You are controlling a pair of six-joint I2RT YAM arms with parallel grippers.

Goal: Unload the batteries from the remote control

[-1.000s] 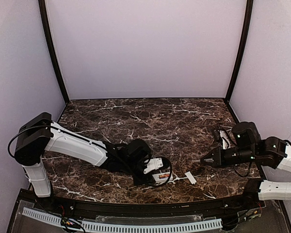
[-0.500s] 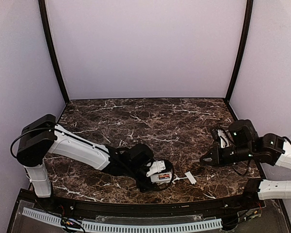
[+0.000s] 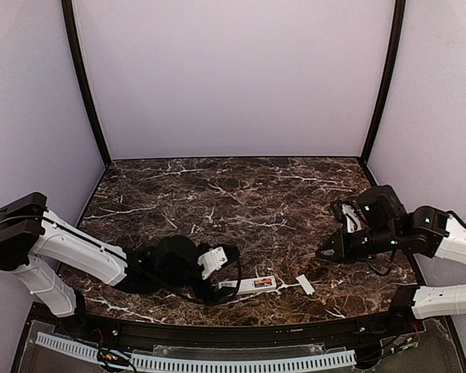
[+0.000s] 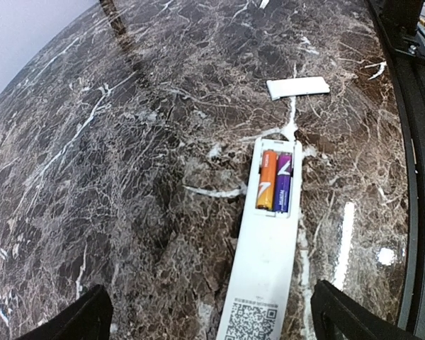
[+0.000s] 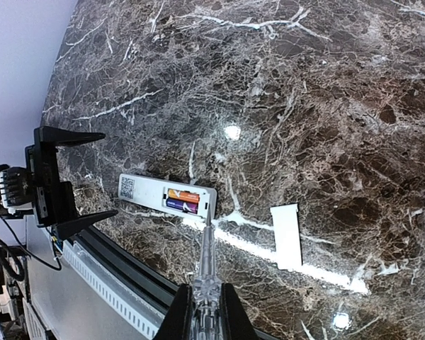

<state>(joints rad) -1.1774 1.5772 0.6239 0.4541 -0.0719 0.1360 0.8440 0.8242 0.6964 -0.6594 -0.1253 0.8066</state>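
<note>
Bright, even overhead light, small glare spots on the glossy tabletop (image 4: 127, 142), mild edge distortion in wrist views.

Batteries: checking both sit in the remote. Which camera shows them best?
The left wrist view: the batteries, orange and purple, lie side by side in the open recess of the remote control, close and unobstructed. The right wrist view shows them smaller; the top external view gives only a tiny coloured speck.

remote control (image 4: 264, 263) cropped below, print on batteries (image 4: 268, 181) illegible
</note>
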